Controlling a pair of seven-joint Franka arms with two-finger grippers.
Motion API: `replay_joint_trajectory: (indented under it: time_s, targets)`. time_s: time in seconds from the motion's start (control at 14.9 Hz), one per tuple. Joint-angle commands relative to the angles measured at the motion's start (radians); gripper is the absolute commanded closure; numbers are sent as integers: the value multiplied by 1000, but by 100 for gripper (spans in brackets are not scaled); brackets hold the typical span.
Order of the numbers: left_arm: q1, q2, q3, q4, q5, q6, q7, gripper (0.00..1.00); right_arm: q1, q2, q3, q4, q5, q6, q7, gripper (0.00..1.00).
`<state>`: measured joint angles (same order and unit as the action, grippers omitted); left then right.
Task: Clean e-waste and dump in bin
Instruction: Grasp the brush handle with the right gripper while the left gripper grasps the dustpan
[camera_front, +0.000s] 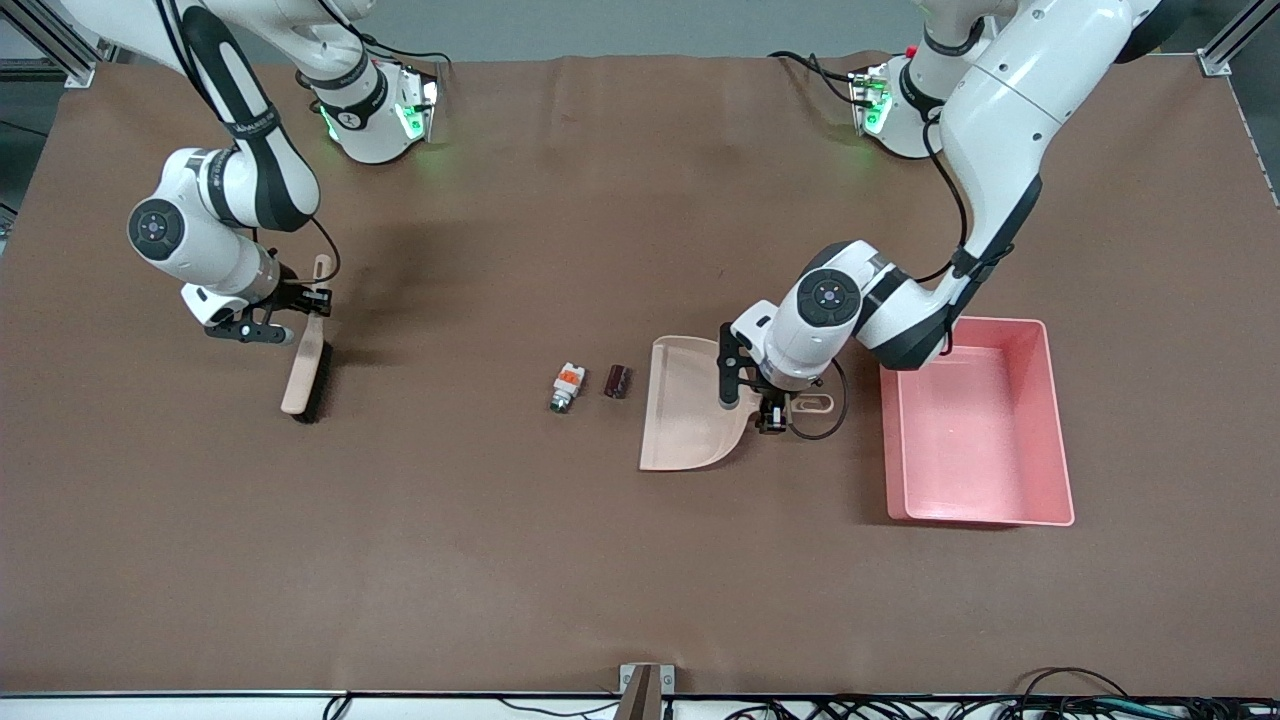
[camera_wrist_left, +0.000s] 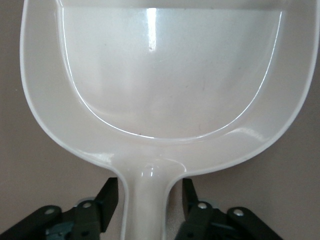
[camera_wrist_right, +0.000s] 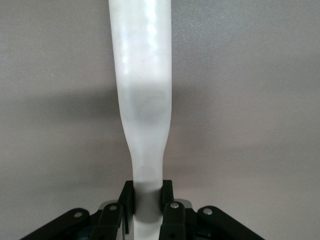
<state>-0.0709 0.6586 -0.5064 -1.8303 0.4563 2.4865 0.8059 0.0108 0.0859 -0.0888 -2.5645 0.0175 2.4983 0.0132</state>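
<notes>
The white component with an orange band (camera_front: 567, 387) and the dark maroon cylinder (camera_front: 617, 381) lie side by side on the table, just off the mouth of the beige dustpan (camera_front: 685, 420). My left gripper (camera_front: 772, 415) is open. Its fingers (camera_wrist_left: 107, 200) straddle the dustpan's handle (camera_wrist_left: 147, 200) with small gaps on both sides. The pink bin (camera_front: 1055, 420) stands beside it, toward the left arm's end. My right gripper (camera_front: 300, 305) is shut on the handle of a beige brush (camera_front: 303, 365) with dark bristles. In the right wrist view the handle (camera_wrist_right: 145, 100) runs out from the right gripper (camera_wrist_right: 148, 197).
The brown table mat (camera_front: 480, 560) runs wide between the brush and the two parts. The bin shows nothing inside. Cables lie along the table edge nearest the front camera (camera_front: 1050, 705).
</notes>
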Motion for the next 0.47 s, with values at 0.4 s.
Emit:
replay_joint_trajectory:
  time_s: [0.4]
  targets:
    - [11, 1, -14, -1, 18, 14, 12, 68, 78, -58, 11, 162, 10, -231, 92, 100]
